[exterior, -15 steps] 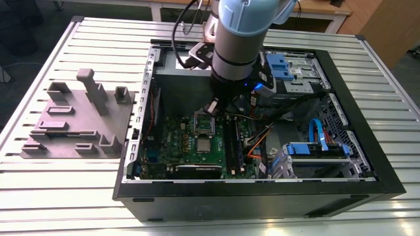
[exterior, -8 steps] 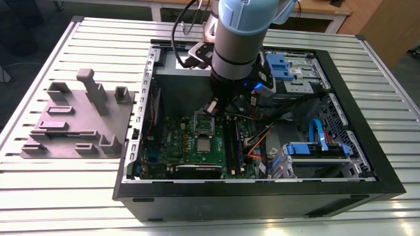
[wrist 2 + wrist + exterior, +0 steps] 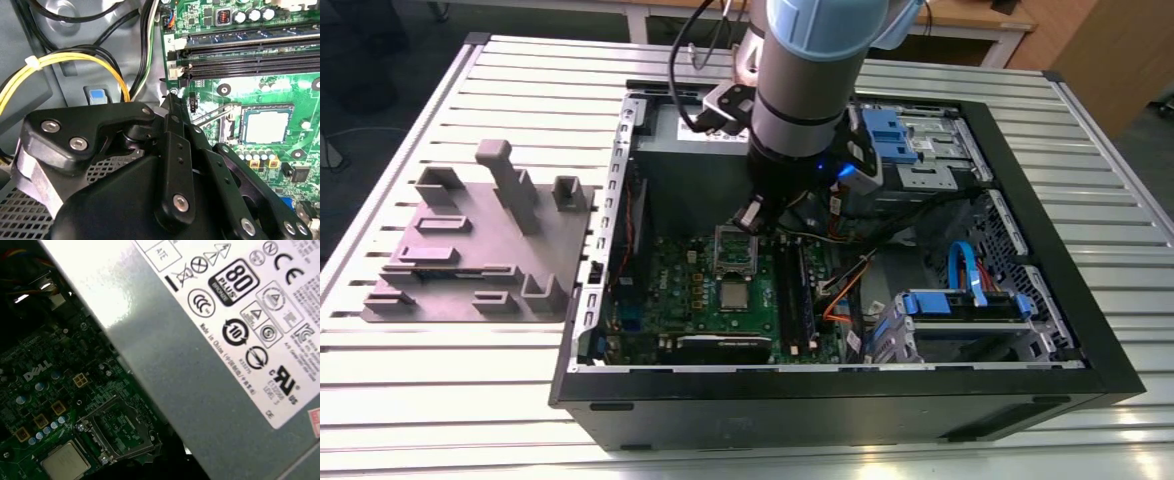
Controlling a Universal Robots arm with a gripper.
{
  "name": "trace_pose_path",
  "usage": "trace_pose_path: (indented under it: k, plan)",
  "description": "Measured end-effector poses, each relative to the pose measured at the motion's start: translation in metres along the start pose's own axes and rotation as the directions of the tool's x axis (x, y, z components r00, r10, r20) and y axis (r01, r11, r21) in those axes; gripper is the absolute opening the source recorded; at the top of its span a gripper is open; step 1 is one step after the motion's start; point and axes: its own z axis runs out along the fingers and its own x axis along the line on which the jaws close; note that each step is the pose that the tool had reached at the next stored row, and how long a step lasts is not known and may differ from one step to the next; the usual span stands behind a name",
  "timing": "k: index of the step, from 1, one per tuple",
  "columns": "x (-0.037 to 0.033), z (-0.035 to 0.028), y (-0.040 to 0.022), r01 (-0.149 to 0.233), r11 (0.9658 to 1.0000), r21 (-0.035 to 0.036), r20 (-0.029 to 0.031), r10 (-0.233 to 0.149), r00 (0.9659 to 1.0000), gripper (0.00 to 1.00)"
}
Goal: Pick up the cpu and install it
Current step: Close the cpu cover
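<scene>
The cpu (image 3: 738, 293) is a small silvery square lying flat in its socket on the green motherboard (image 3: 670, 300) inside the open computer case. It also appears in both wrist views, cpu (image 3: 265, 126) and cpu (image 3: 65, 461). Just beyond it the hinged socket frame (image 3: 736, 250) stands swung open, also seen as the frame (image 3: 117, 432). My gripper (image 3: 753, 216) hangs above the frame's far side, near the power supply, apart from the cpu. The black gripper (image 3: 169, 100) touches nothing that I can see.
A large grey power supply box (image 3: 200, 350) with a white label sits close beside the socket. Memory slots (image 3: 250, 55), yellow and black cables (image 3: 75, 60), blue drive bays (image 3: 961, 300) and the case walls (image 3: 854, 395) crowd the space. A grey fixture block (image 3: 480, 250) stands on the slatted table.
</scene>
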Motion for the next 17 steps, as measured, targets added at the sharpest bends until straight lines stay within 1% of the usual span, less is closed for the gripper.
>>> trace_pose_path:
  k: [4, 8, 10, 17]
  plan:
    - [-0.0004, -0.0034, 0.0004, 0.0, 1.0, 0.005, -0.0095, 0.0, 1.0, 0.1]
    - [-0.0006, -0.0057, 0.0006, 0.0, 0.9999, 0.0137, -0.0213, 0.001, 0.9998, 0.1]
    - [-0.0007, -0.0063, 0.0006, 0.0, 0.9999, 0.0149, -0.023, 0.001, 0.9997, 0.1]
    - [0.0003, -0.0072, 0.0, -0.001, 0.9999, 0.0157, -0.0237, 0.001, 0.9997, 0.1]
